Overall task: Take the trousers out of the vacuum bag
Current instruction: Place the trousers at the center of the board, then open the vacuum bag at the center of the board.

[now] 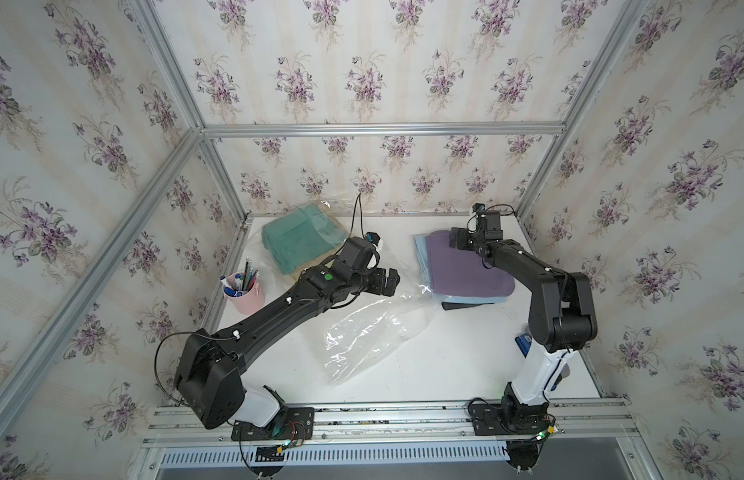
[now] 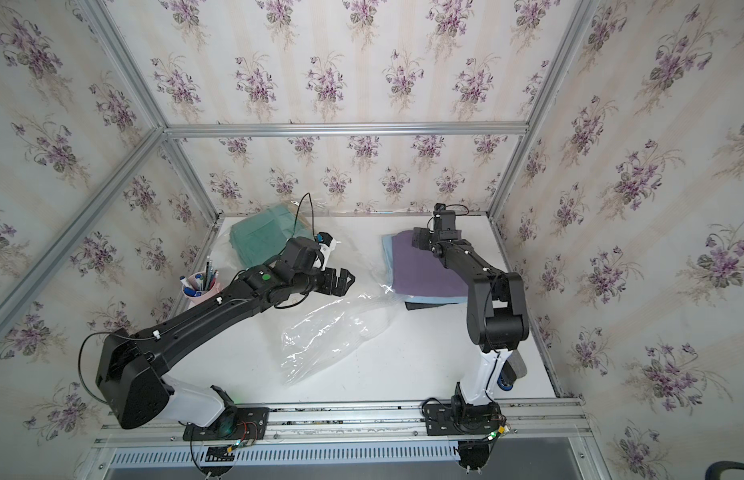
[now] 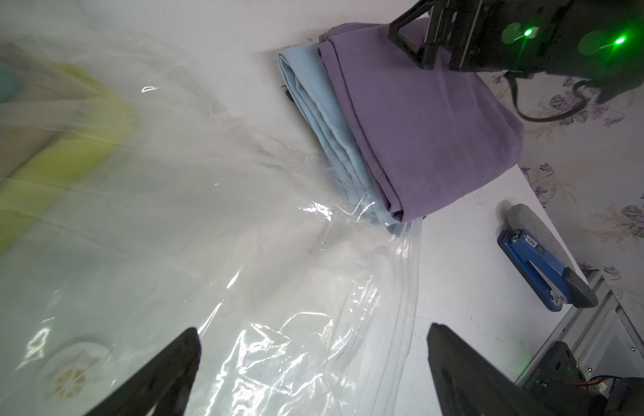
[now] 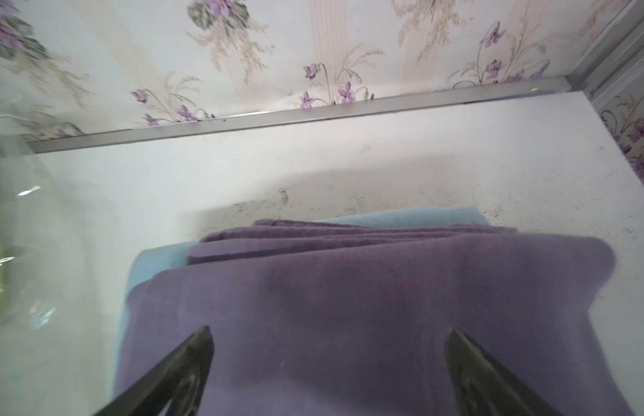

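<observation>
Top views: spotted crinkly clear plastic vacuum bag [image 1: 370, 332] sprawled across white table [image 1: 445, 365], folded teal-green trousers [image 1: 299, 245] inside far end, folded purple trousers [image 1: 465, 266] stacked outside. Left wrist: caught left gripper [image 3: 313, 327] spread wide above bag. Right wrist: found right gripper [image 4: 329, 328] gaping wide over purple pair.

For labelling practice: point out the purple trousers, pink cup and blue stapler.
purple trousers [image 1: 461, 274], in a top view, upper face
pink cup [image 1: 247, 301], in a top view, wall
blue stapler [image 3: 529, 259], left wrist view, body
</observation>
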`<control>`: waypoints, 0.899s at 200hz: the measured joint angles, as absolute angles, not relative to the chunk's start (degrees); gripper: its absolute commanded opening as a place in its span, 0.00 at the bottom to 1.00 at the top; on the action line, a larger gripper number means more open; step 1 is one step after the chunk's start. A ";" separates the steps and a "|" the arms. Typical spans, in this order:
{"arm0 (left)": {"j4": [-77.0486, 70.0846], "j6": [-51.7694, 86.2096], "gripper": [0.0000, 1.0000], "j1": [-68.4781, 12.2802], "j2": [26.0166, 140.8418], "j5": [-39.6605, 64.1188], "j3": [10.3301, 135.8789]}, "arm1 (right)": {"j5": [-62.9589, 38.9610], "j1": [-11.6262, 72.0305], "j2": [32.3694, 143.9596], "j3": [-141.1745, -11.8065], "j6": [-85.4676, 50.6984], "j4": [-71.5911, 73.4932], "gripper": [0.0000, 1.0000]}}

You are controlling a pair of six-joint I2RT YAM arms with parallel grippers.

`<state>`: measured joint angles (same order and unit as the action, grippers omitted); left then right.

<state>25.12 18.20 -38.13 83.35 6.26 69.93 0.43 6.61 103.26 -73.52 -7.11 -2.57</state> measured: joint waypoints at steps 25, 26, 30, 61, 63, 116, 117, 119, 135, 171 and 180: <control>27.66 16.60 1.00 -39.20 81.78 3.20 69.25 | -3.97 6.79 94.59 -67.81 -10.76 -1.43 0.99; 27.73 16.56 1.00 -39.29 81.71 3.07 69.23 | -4.12 6.79 94.28 -67.57 -10.87 -1.37 0.99; 28.14 16.29 1.00 -39.57 81.54 2.37 69.14 | -4.80 6.79 92.95 -66.32 -11.62 -0.91 0.99; 31.99 14.74 1.00 -42.92 79.24 -2.68 68.97 | -12.91 7.60 82.76 -54.57 -19.70 3.86 0.99; 32.25 14.61 1.00 -43.22 79.26 -3.16 68.99 | -13.61 7.68 82.08 -53.60 -20.23 4.27 0.99; 40.12 13.56 1.00 -52.31 85.38 -11.11 70.43 | -25.39 9.37 68.34 -34.76 -32.14 12.78 0.97; 40.21 13.56 1.00 -52.51 85.49 -11.22 70.50 | -25.50 9.37 68.14 -34.54 -32.25 12.86 0.97; 40.45 13.54 1.00 -52.86 85.73 -11.46 70.63 | -25.91 9.37 67.51 -33.89 -32.71 13.15 0.97; 41.95 13.45 1.00 -56.07 87.64 -13.54 71.99 | -28.27 9.50 63.70 -29.91 -34.76 14.81 0.97; 44.51 13.93 0.98 -58.46 92.12 -17.08 74.30 | -32.23 9.69 55.22 -22.65 -37.76 15.11 0.97; 45.28 14.37 0.95 -58.59 93.01 -18.15 74.56 | -32.75 9.76 53.12 -21.37 -38.19 15.09 0.96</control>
<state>45.28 14.37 -58.59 93.01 -18.15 74.56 -32.75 9.76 53.12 -21.37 -38.20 15.09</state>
